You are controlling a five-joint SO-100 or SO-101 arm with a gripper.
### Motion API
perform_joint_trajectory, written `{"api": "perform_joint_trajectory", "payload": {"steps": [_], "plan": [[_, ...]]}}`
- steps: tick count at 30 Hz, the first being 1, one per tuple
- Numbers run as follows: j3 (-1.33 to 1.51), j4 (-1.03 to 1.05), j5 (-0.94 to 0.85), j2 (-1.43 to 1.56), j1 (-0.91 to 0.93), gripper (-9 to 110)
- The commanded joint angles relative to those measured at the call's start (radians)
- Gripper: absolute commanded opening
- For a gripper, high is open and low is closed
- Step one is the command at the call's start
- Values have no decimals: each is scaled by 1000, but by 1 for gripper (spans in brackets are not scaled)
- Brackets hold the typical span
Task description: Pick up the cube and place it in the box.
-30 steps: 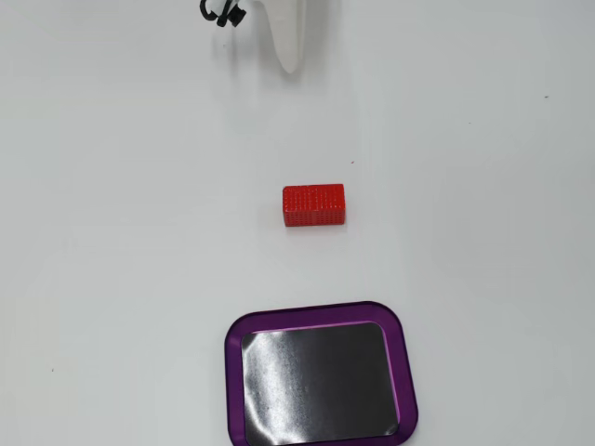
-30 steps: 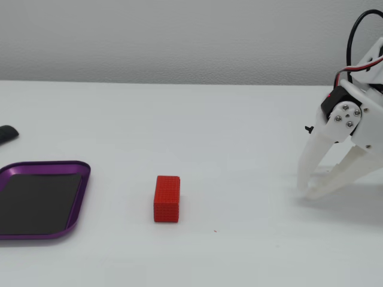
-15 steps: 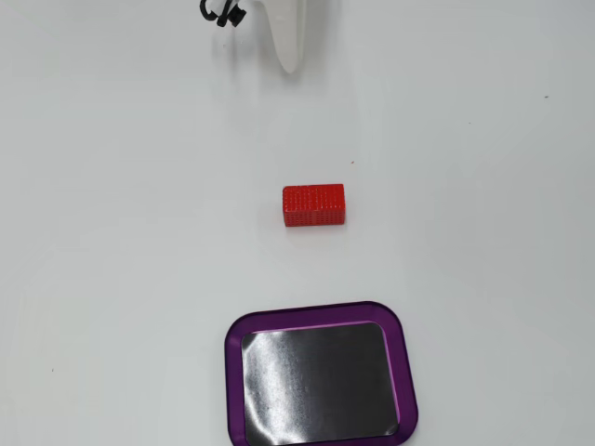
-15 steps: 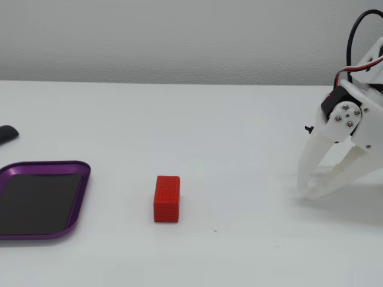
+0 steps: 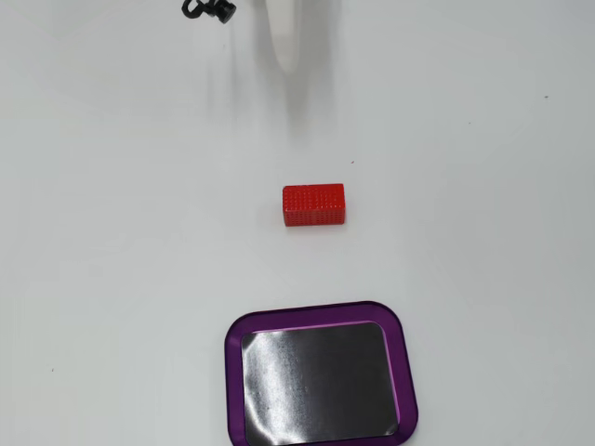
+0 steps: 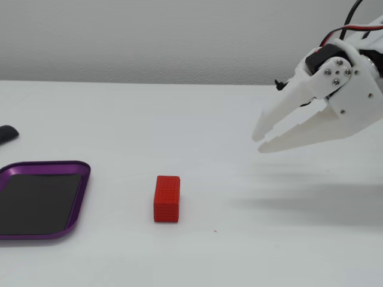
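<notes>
The cube (image 5: 314,204) is a small bright red block with a dotted grid texture, lying flat on the white table; it also shows in the other fixed view (image 6: 167,198). The box (image 5: 405,372) is a shallow tray with a glossy purple rim and a dark bottom, empty, at the near edge; the other fixed view shows it at the left (image 6: 76,206). My white gripper (image 6: 258,143) hovers above the table, well to the right of the cube, fingers pointing down-left, jaws slightly open, holding nothing. In a fixed view its blurred tip (image 5: 290,58) shows at the top.
A small black part of my gripper shows at the top edge in a fixed view. A dark flat object (image 6: 7,134) lies at the left edge beyond the box in the other. The table (image 6: 191,119) is plain white.
</notes>
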Motion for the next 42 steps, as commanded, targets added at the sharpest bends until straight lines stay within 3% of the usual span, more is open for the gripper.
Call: {"api": "perform_joint_trajectory", "payload": {"steps": [1, 6, 13, 26, 34, 42], "plan": [[-46, -15, -20, 74, 8, 0], [-132, -26, -17, -152, 8, 7], [-517, -5, 21, -729, 6, 15], [-1161, 222, 20, -1577, -6, 28], [-1305, 221, 29, -1878, -6, 31], [-1378, 215, 31, -1982, -6, 31]]}}
